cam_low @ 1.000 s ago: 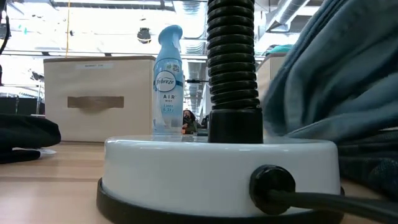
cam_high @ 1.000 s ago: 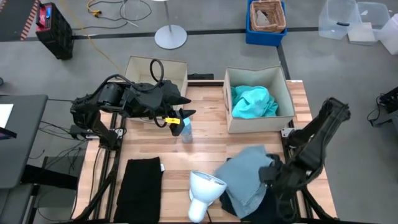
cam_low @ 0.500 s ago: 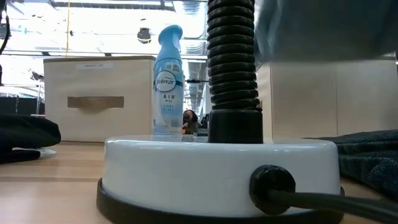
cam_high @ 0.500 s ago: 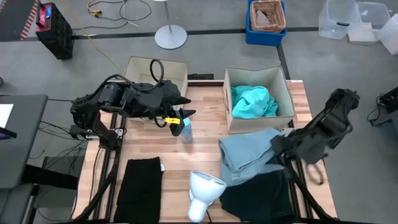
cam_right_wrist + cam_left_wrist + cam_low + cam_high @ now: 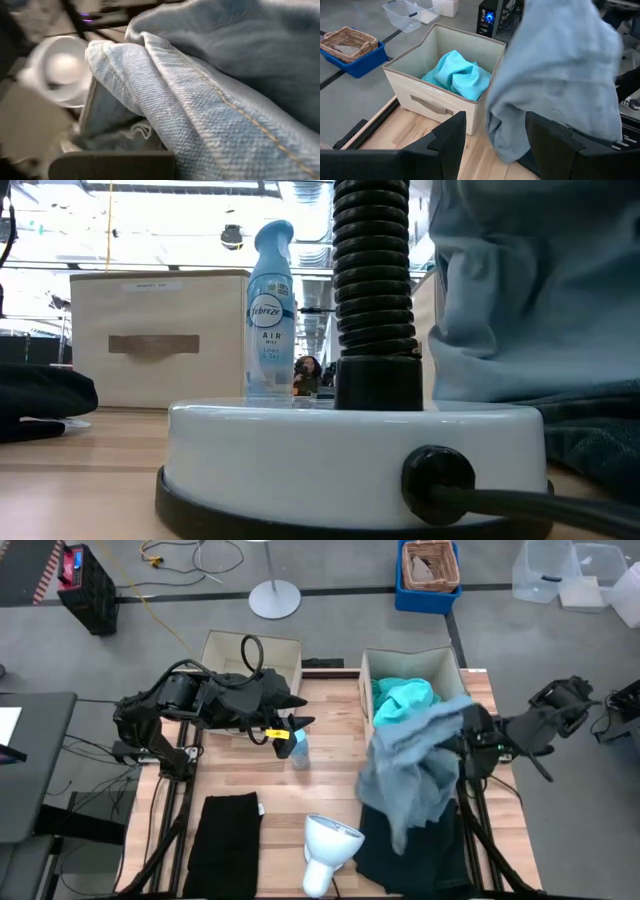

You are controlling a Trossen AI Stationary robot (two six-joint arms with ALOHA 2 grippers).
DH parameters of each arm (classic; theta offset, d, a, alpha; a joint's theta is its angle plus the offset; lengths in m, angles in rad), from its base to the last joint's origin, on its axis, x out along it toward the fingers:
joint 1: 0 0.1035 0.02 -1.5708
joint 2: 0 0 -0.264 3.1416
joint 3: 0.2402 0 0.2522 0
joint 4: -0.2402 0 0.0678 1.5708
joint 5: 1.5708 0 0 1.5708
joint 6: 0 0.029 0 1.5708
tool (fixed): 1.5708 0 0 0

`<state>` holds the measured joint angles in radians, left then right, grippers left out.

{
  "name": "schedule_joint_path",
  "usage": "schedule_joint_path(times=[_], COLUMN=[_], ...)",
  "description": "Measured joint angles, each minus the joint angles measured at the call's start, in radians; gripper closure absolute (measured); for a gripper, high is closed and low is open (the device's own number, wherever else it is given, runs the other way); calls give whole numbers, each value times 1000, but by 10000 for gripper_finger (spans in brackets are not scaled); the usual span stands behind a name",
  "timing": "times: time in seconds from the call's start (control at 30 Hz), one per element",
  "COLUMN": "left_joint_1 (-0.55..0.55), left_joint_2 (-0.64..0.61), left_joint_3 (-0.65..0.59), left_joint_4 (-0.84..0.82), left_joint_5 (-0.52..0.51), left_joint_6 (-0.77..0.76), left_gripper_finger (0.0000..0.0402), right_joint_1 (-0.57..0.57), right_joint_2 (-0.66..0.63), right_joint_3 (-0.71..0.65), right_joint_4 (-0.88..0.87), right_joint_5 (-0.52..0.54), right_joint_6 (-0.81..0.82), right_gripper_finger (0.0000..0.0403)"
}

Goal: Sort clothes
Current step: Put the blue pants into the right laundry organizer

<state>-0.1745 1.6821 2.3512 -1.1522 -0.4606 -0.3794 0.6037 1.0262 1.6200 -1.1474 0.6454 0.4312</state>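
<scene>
My right gripper [image 5: 468,736] is shut on the muted grey-blue garment [image 5: 415,768], held up beside the right beige box [image 5: 462,675]. This garment also fills the right wrist view [image 5: 210,100] and shows in the left wrist view [image 5: 560,75]. A bright turquoise garment [image 5: 402,700] lies inside that box. A dark teal-black garment [image 5: 420,855] lies flat on the table's near right. A black garment [image 5: 224,840] lies flat at the near left. My left gripper [image 5: 298,716] is open and empty above the table's far left; its fingers [image 5: 447,145] stand wide apart. My right gripper holds the grey-blue garment by a bunched upper part [image 5: 455,722], coming level from the table's right side. The cloth covers the fingers, so the hold itself is hidden. The garment hangs slack in several folds, its lower end [image 5: 400,832] over the dark teal-black garment.
A small blue spray bottle [image 5: 298,748] stands near my left gripper. A white lamp [image 5: 330,845] stands at the near middle, its base [image 5: 350,450] close in the low view. A second beige box [image 5: 250,655] stands at the far left.
My right gripper has gone up and toward the table's far edge, toward the right box, with the grey-blue garment. The garment has come off the dark teal-black one, where it lay spread out, and now hangs bunched below the gripper.
</scene>
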Motion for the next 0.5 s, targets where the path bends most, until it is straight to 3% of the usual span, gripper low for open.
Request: schedule_joint_path(times=[0.27, 0.5], left_joint_1=[0, 0], left_joint_2=[0, 0], left_joint_3=[0, 0], left_joint_4=[0, 0], left_joint_5=[0, 0], left_joint_6=[0, -1], left_gripper_finger=[203, 203], right_joint_1=[-158, -182], right_joint_2=[2, 1], right_joint_3=[57, 132], right_joint_4=[-18, 113], right_joint_5=[19, 15], right_joint_6=[-130, -285], right_gripper_finger=[376, 376])
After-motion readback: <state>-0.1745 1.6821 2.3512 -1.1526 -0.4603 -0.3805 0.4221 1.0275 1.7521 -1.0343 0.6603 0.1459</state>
